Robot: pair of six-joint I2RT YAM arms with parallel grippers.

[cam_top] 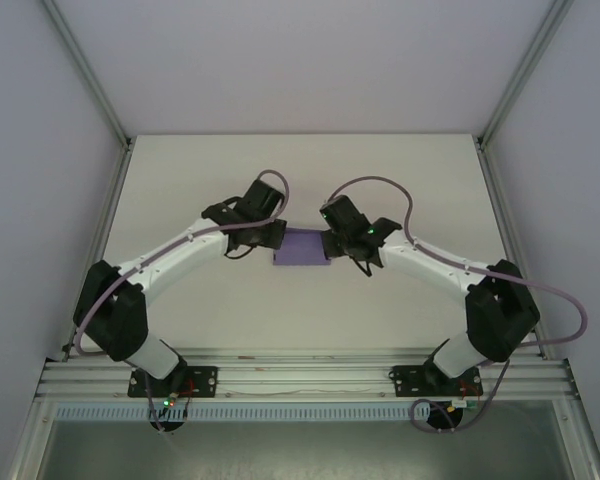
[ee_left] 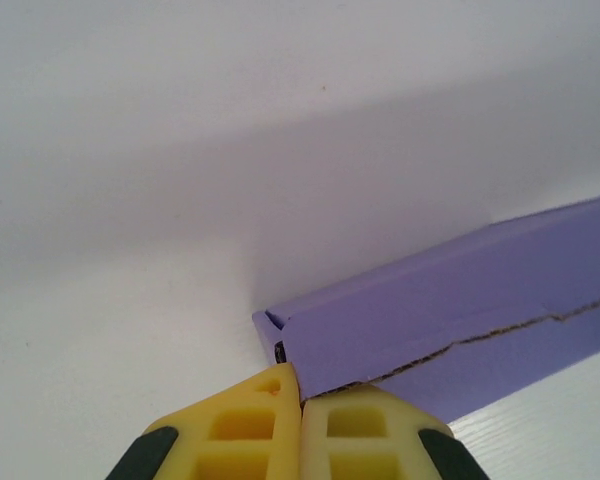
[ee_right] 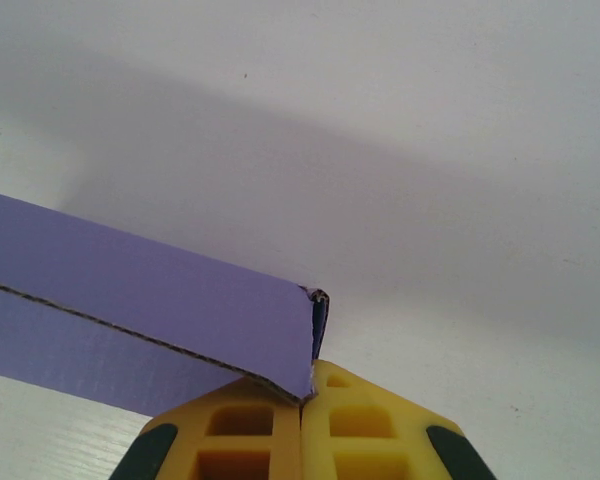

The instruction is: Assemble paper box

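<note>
White table [cam_top: 180,190] has the paper box [cam_top: 300,248] held above it at centre, long axis lying left to right, left gripper [ee_left: 300,398] pinching its left end, right gripper [ee_right: 302,396] pinching its right end.

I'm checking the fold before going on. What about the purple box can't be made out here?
Top external: ends of the paper box, covered by the left gripper and right gripper.
Both wrist views: the box runs off frame; whether the shut fingers pinch card, hidden by them.
</note>
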